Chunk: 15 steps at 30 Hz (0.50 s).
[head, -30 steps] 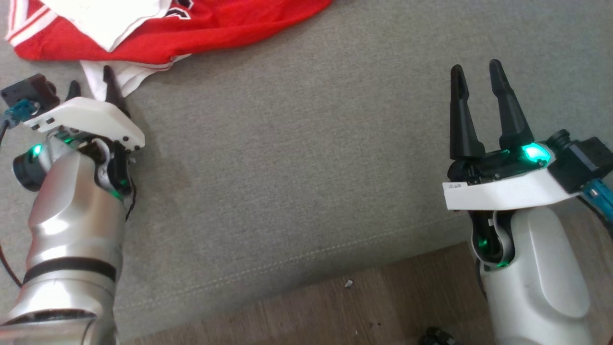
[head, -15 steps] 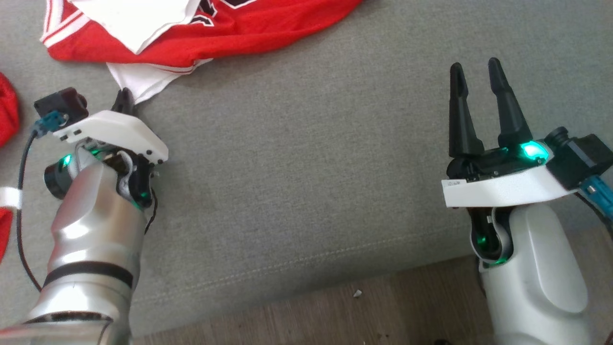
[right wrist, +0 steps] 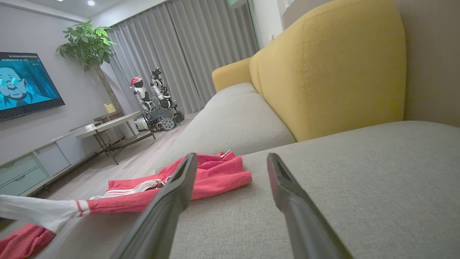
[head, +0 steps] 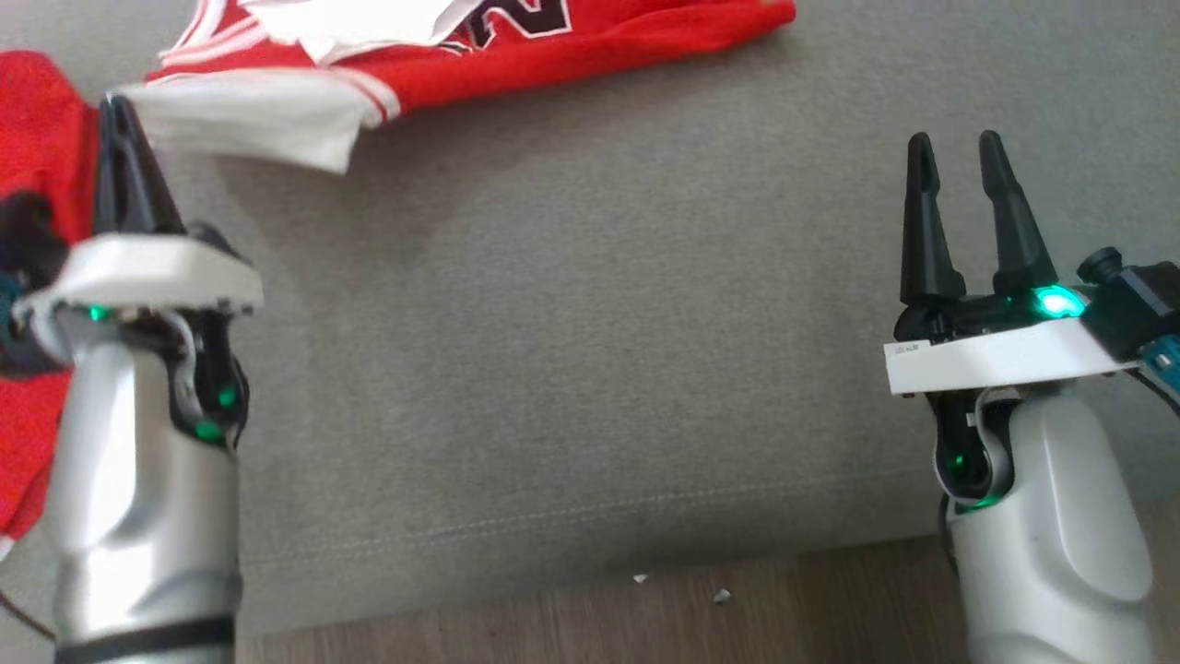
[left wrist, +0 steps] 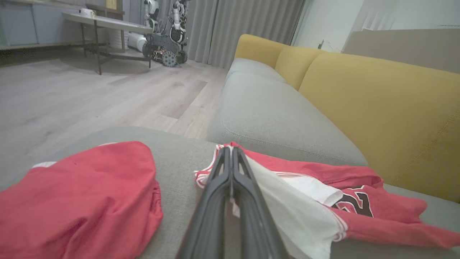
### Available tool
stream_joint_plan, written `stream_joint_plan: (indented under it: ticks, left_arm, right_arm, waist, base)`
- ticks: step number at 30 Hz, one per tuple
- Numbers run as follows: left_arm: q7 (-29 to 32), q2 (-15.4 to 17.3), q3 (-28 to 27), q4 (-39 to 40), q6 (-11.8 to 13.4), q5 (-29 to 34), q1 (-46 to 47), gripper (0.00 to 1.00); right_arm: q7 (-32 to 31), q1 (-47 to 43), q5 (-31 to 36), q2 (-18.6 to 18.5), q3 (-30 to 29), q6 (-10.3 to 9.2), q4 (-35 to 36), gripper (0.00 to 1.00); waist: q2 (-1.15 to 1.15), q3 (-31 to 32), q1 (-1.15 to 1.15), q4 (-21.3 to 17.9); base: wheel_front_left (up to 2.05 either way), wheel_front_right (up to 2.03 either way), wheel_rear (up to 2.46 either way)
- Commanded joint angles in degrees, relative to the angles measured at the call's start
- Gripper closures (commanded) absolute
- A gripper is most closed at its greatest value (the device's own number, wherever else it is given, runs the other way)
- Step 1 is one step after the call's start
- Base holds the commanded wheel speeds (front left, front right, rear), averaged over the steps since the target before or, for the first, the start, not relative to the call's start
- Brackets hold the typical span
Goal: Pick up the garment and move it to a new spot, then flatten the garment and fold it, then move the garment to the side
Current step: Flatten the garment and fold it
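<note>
Head view: red-and-white sports jersey with black lettering (head: 599, 37) lies at 12 o'clock on the grey fabric sofa seat (head: 590, 350). Its white panel (head: 249, 124) stretches out toward 10 o'clock. The left gripper (head: 115, 111) sits at 9 o'clock, fingers pressed together with no gap, pinching the corner of that white panel. The right gripper (head: 954, 143) is at 3 o'clock, well apart from the jersey, fingers spread and holding nothing. A strip of brown wood-look floor (head: 553, 618) runs along 6 o'clock. A second crumpled red cloth (head: 37, 120) sits at 9 o'clock behind the left arm, partly cut off here.

The left wrist view gives more. The closed fingers meet on the jersey's white panel corner at centre, and the jersey trails off to 4 o'clock. The second red cloth forms a separate heap at 8 o'clock, apart from the jersey. The mustard-yellow sofa backrest (left wrist: 377, 108) is at 2 o'clock.

The right wrist view shows the open fingers from behind, with bare seat between them and the jersey at 9 o'clock, its white end raised off the cushion. It also shows room details at 10 o'clock: a wall television (right wrist: 25, 84), a leafy potted plant (right wrist: 88, 43), a parked wheeled robot (right wrist: 158, 100) and a low pale table (right wrist: 107, 126).
</note>
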<state>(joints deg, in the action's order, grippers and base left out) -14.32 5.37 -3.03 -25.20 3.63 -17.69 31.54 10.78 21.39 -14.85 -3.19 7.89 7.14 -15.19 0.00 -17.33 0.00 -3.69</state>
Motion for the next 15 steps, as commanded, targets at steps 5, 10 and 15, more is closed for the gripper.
stream_joint_plan:
  ticks: [5, 10, 15]
  left_arm:
    - [-0.67, -0.1, -3.05, 11.01, 0.9, 2.01, -4.33, 1.0]
    - [-0.67, -0.87, -3.04, 14.01, 0.98, 3.06, -6.99, 1.0]
    - [-0.67, -1.66, -1.15, 14.22, 0.43, 3.63, -9.25, 1.0]
  right_arm:
    - [-1.74, 1.47, 0.74, 0.31, 0.33, 0.35, 0.37, 0.0]
    - [-3.25, 1.55, 0.91, 0.31, -0.25, 0.35, -0.76, 0.0]
    - [-6.22, 2.95, 0.3, 0.31, -2.24, 0.35, -4.19, 0.0]
  waist:
    - [0.0, 1.33, 0.0, 2.91]
    - [0.0, 1.5, 0.0, 4.36]
    - [0.0, 0.91, 0.0, 5.92]
  base:
    - [0.0, 0.0, 0.0]
    - [0.0, 0.0, 0.0]
    - [0.0, 0.0, 0.0]
